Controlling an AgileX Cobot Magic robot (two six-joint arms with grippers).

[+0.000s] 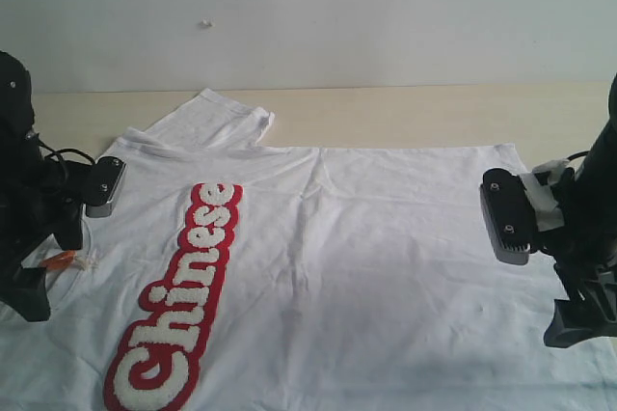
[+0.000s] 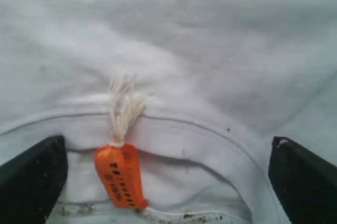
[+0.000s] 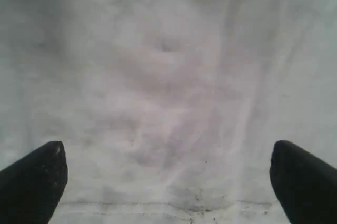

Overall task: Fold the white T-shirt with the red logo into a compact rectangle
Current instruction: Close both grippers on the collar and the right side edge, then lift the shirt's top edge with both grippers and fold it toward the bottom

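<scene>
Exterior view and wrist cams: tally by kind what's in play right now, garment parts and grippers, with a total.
White short-sleeved cotton T-shirt: 1
Long red logo patch with fluffy white letters: 1
Small orange neck tag: 1
Black grippers: 2, left gripper and right gripper, both open
Total: 5

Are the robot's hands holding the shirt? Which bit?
Nothing is held. The left gripper is open by the collar of the white T-shirt, the right gripper open by its hem.
</scene>
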